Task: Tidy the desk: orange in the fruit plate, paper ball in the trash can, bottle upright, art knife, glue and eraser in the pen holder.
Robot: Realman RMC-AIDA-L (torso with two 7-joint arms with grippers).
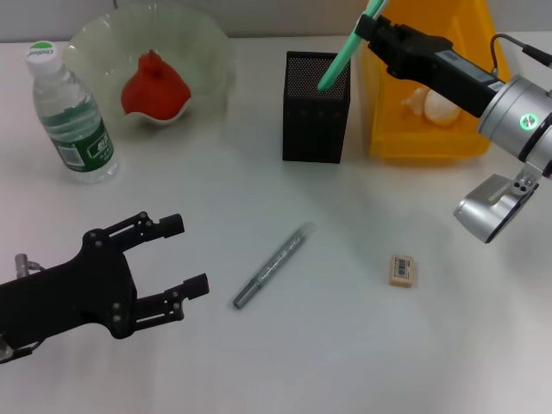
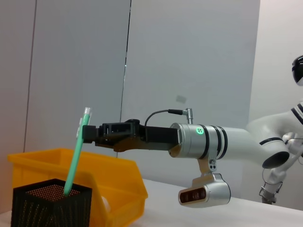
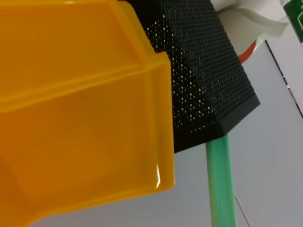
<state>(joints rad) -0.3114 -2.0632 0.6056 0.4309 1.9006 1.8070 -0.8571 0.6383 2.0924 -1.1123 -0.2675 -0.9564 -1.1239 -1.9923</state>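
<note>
My right gripper (image 1: 369, 24) is shut on the top of a slim green stick-like tool (image 1: 338, 67). The tool's lower end is inside the black mesh pen holder (image 1: 316, 108); I cannot tell whether it is the art knife or the glue. The left wrist view shows the same grip (image 2: 87, 134) on the tilted green tool (image 2: 75, 158). A grey pen-shaped tool (image 1: 274, 266) and the eraser (image 1: 402, 269) lie on the desk. The orange (image 1: 155, 86) sits in the fruit plate (image 1: 211, 43). The paper ball (image 1: 435, 105) is in the yellow trash can (image 1: 423, 142). The bottle (image 1: 73, 112) stands upright. My left gripper (image 1: 190, 256) hovers open at the front left.
The trash can stands right beside the pen holder, almost touching it. The grey tool lies a hand's width right of my left gripper. In the right wrist view the trash can (image 3: 80, 109) fills about the left half of the frame, next to the pen holder (image 3: 203, 80).
</note>
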